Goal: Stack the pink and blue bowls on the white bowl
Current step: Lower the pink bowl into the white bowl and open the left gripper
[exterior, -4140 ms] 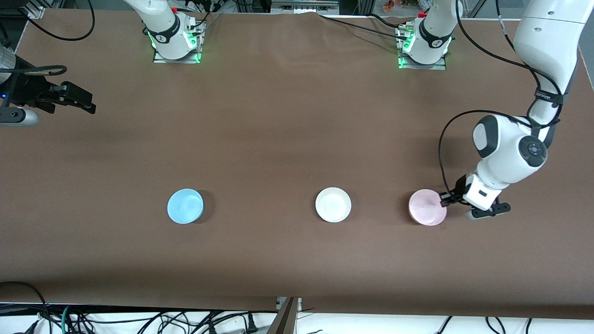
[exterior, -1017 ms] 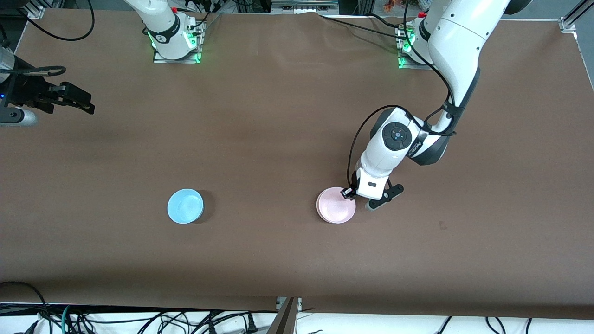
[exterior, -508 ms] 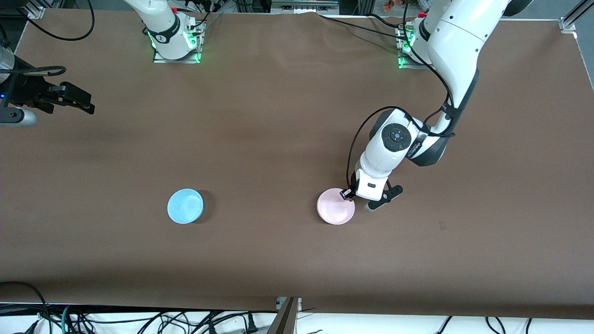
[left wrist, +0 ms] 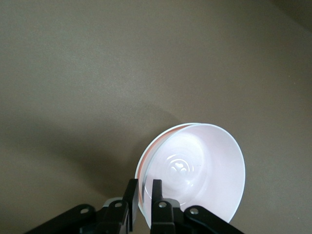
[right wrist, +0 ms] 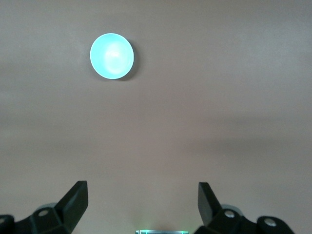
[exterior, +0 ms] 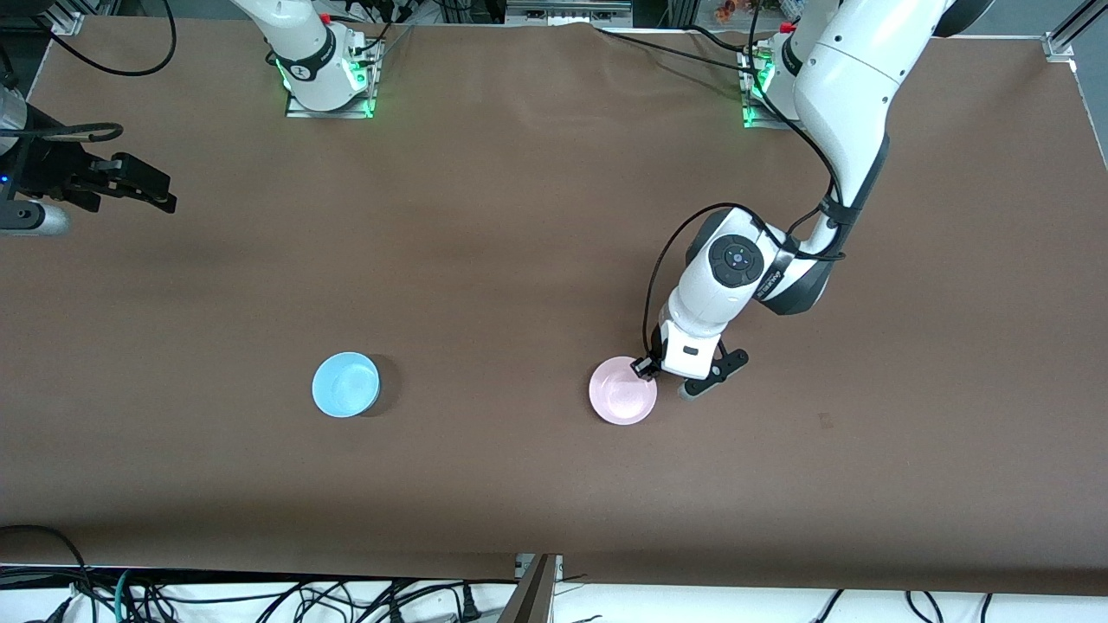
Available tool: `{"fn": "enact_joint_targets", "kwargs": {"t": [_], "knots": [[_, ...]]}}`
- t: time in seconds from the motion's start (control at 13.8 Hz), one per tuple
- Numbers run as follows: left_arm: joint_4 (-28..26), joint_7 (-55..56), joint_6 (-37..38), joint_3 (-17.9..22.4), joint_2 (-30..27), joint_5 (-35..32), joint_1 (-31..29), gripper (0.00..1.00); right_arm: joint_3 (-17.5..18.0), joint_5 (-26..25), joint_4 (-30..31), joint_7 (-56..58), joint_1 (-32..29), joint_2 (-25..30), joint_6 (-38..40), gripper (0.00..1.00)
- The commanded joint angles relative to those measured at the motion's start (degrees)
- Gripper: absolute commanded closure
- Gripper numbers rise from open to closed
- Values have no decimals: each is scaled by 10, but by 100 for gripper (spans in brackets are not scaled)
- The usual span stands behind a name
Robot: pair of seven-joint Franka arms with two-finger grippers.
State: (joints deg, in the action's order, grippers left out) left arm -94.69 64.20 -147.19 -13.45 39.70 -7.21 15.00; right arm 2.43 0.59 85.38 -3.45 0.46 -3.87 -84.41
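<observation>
The pale pink bowl (exterior: 622, 391) sits where the white bowl stood, near the table's middle. It covers the white bowl, which is hidden in the front view. My left gripper (exterior: 642, 368) is opening at the pink bowl's rim at the side toward the left arm's end. In the left wrist view the fingers (left wrist: 157, 191) stand slightly apart at the rim of the pink bowl (left wrist: 195, 168). The light blue bowl (exterior: 345, 384) sits alone toward the right arm's end and shows in the right wrist view (right wrist: 111, 55). My right gripper (exterior: 163, 198) waits, open and empty (right wrist: 141, 202), over that end's edge.
The brown table cover (exterior: 519, 260) is bare around the bowls. The two arm bases (exterior: 329, 78) stand along the edge farthest from the front camera. Cables hang below the table's near edge (exterior: 260, 597).
My left gripper carried the pink bowl from the left arm's end to over the white bowl, then lowered it slightly in the last second. The right arm has not moved.
</observation>
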Motion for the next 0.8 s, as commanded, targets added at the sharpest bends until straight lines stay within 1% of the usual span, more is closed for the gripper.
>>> {"fn": "enact_joint_targets", "kwargs": {"t": [0.0,0.07,0.36,0.58,0.65,0.73], "knots": [[15,15,1,9,6,-17,6,98,0,-7,13,2,-1,13,-5,0],[15,15,1,10,6,-17,6,100,0,-7,13,2,-1,13,-4,0],[15,16,1,15,14,-33,10,100,0,-6,8,2,-3,10,-6,0],[16,16,1,15,22,-33,10,100,-1,-5,7,2,-5,9,-11,0],[16,16,1,15,23,-33,9,80,-1,-6,7,2,-5,8,-11,0],[17,15,1,16,24,-33,9,72,-1,-6,7,2,-5,8,-11,0]]}}
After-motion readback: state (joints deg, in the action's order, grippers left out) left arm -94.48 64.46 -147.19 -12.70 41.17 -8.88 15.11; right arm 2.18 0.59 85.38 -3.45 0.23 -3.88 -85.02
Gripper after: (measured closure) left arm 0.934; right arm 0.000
